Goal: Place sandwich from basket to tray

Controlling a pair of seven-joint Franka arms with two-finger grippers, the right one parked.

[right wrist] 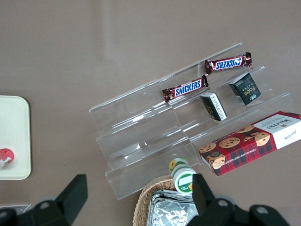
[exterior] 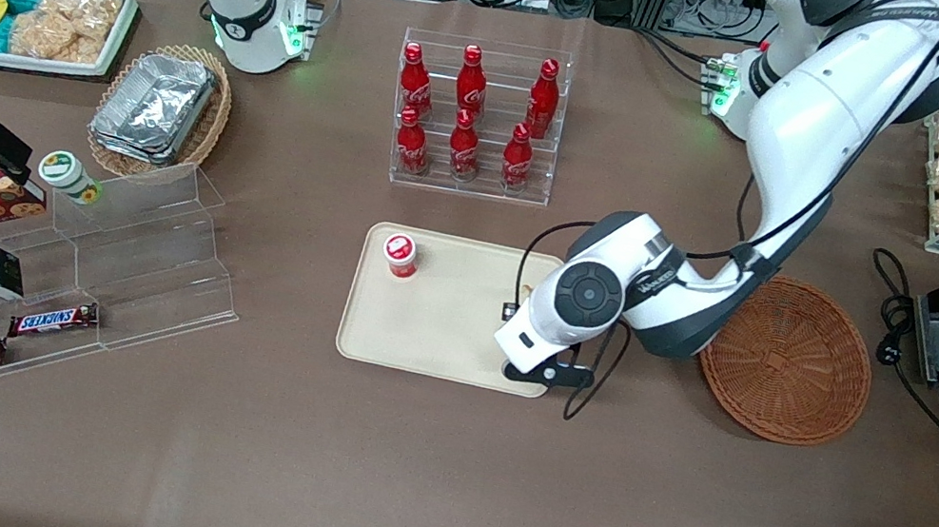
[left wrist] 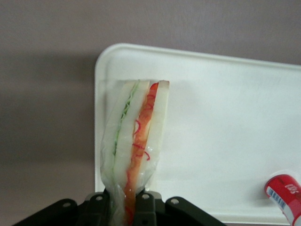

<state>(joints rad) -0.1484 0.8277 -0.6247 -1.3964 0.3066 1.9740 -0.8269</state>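
Note:
My left gripper (left wrist: pixel 126 200) is shut on the sandwich (left wrist: pixel 136 136), a plastic-wrapped wedge of pale bread with green and orange-red filling. It holds the wedge over the beige tray (left wrist: pixel 225 117), close to the tray's end toward the working arm; I cannot tell whether the sandwich touches the tray. In the front view the gripper (exterior: pixel 545 354) hangs over that end of the tray (exterior: pixel 437 335), and the arm hides the sandwich. The reddish-brown wicker basket (exterior: pixel 786 358) lies beside the tray, toward the working arm's end, with nothing in it.
A small red-lidded cup (exterior: pixel 400 254) stands on the tray. A clear rack of red bottles (exterior: pixel 476 115) stands farther from the front camera than the tray. A clear stepped stand with snacks (exterior: pixel 72 271) and a tan basket of foil containers (exterior: pixel 158 112) lie toward the parked arm's end.

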